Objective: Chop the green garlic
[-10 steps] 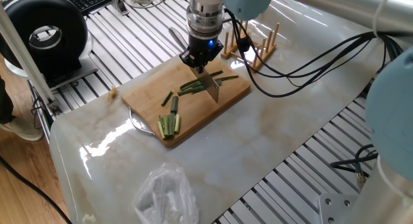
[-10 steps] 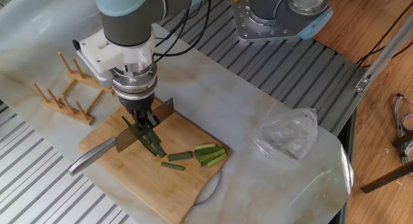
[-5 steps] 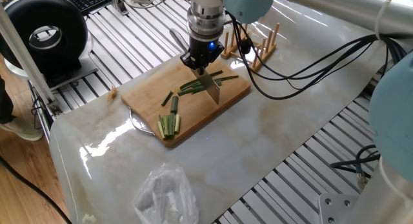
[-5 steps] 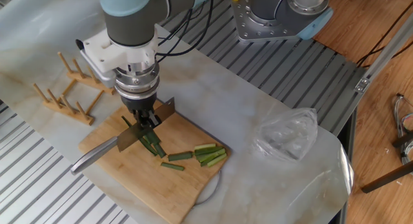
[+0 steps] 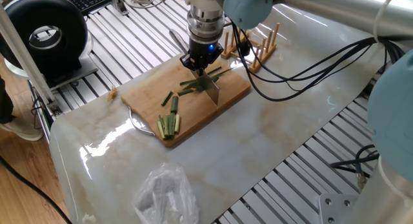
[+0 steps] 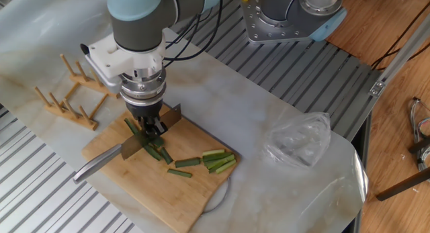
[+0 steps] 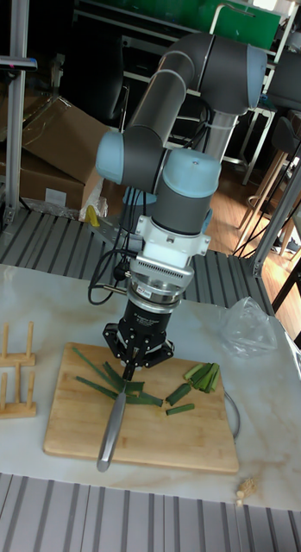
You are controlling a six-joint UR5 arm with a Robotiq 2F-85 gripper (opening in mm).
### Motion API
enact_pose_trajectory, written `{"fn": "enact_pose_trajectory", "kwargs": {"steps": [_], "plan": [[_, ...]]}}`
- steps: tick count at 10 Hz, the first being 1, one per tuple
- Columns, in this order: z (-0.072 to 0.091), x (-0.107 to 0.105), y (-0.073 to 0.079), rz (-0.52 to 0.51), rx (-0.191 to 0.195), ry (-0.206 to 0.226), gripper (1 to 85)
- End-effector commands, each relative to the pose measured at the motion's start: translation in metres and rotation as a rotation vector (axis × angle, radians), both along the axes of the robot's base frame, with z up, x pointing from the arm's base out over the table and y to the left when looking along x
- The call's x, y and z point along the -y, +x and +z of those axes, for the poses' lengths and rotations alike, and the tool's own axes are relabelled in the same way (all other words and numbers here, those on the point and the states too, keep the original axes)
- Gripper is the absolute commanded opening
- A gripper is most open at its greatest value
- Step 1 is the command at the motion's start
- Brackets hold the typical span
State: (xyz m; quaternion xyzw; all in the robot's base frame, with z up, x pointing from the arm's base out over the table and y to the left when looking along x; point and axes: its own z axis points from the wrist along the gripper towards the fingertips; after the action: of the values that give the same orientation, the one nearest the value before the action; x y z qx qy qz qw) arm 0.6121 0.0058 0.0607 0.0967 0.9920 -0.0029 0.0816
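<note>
The claw [image 6: 150, 127] is pinched on the knife [image 6: 127, 148], holding the blade edge-down over the green garlic [image 5: 197, 84] stalks, which lie loose on the board [image 5: 145, 95] just beside the cut pieces [image 6: 188, 162]. Nothing pins those stalks, so a cut could push them sideways instead of slicing through. The knife could also twist in the grip and land skewed.

On the rectangular wooden chopping board [image 6: 158, 182], the black two-finger pincer [image 6: 149, 127] grips a steel knife [image 6: 127, 149] edge-down across the long dark-green garlic stalks [image 6: 144, 140], cut segments [image 6: 188, 162] lying just beside.
</note>
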Motion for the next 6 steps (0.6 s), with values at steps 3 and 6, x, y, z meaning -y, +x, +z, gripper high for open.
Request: {"fn": "enact_pose_trajectory", "kwargs": {"steps": [3, 6], "plan": [[0.009, 0.003, 0.008, -0.003, 0.005, 0.005, 1.3], [0.001, 0.005, 0.019, -0.005, 0.017, 0.004, 1.3]]}}
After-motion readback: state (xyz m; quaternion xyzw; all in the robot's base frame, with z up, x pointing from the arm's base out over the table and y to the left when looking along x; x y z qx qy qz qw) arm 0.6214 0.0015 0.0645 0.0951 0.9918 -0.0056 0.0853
